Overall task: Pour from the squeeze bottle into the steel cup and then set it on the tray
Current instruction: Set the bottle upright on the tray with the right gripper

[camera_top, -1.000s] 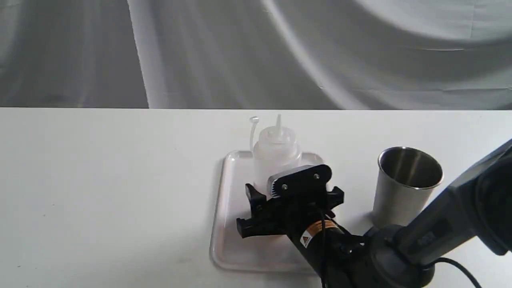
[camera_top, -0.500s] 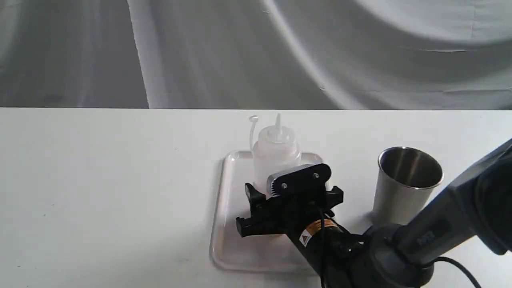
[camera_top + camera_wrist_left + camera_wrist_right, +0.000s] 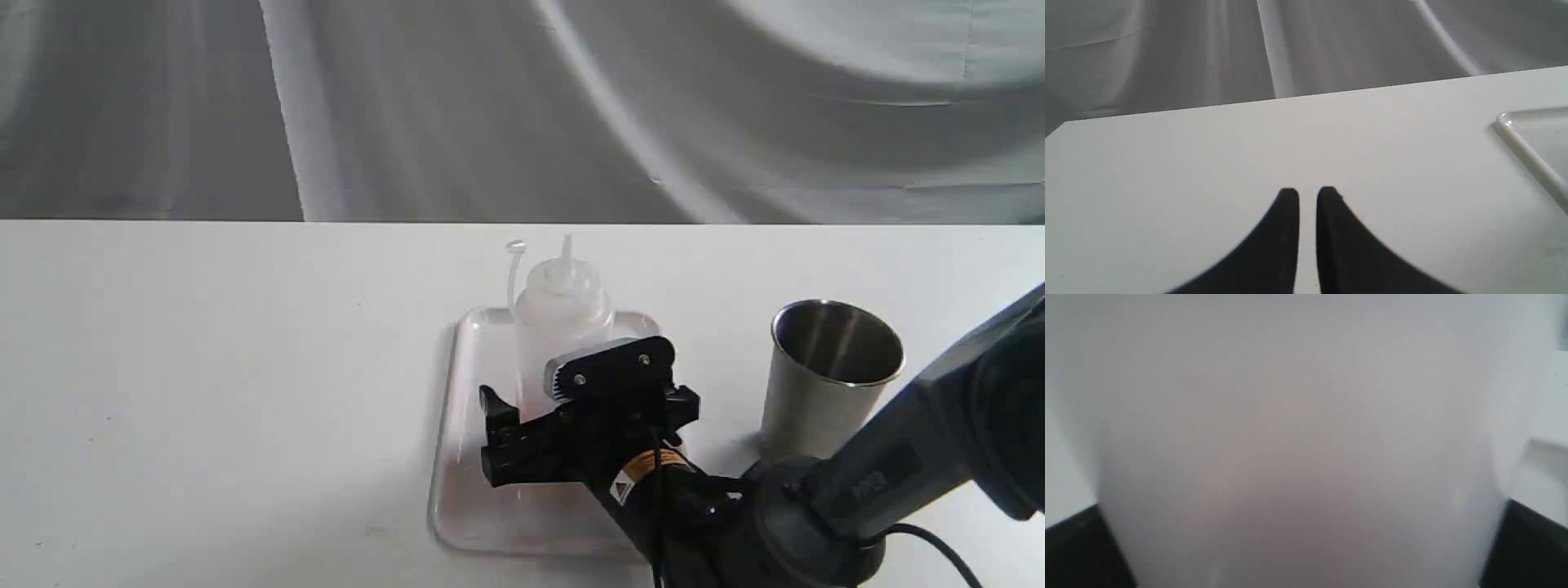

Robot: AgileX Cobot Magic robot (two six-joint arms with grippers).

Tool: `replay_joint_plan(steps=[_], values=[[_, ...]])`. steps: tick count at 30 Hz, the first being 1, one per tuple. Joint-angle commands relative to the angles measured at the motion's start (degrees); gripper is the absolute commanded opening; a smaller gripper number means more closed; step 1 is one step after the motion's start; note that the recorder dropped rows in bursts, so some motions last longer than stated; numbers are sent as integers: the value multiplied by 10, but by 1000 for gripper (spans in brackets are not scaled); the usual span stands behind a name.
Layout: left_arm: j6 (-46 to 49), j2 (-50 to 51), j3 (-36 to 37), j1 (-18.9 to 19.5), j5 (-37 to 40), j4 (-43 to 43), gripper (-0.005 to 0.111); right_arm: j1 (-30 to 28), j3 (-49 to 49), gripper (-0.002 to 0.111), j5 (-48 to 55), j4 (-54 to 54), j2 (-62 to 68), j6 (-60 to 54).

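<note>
Squeeze bottle (image 3: 563, 298) btm hidden behind R pincer (image 3: 588, 396); R wrist view blurred.

The squeeze bottle (image 3: 563, 314) stands on the tray (image 3: 467, 474), the steel cup (image 3: 816, 400) right of the tray.

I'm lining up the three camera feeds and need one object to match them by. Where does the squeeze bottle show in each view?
Exterior view: the squeeze bottle stands upright on the tray, near the picture's centre.
Left wrist view: not in it.
Right wrist view: its blurred whitish body fills most of the frame.
Shared landmark: the tray, whose rim also shows at the edge of the left wrist view.
</note>
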Motion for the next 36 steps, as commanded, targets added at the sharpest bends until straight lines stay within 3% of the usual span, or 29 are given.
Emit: replay_joint_plan(steps=[1, 36], values=[[-1, -3, 3, -2, -4, 1, 8, 1, -1, 105, 0, -3, -4, 3], [-1, -3, 3, -2, -4, 1, 8, 7, 3, 105, -4, -5, -5, -16]])
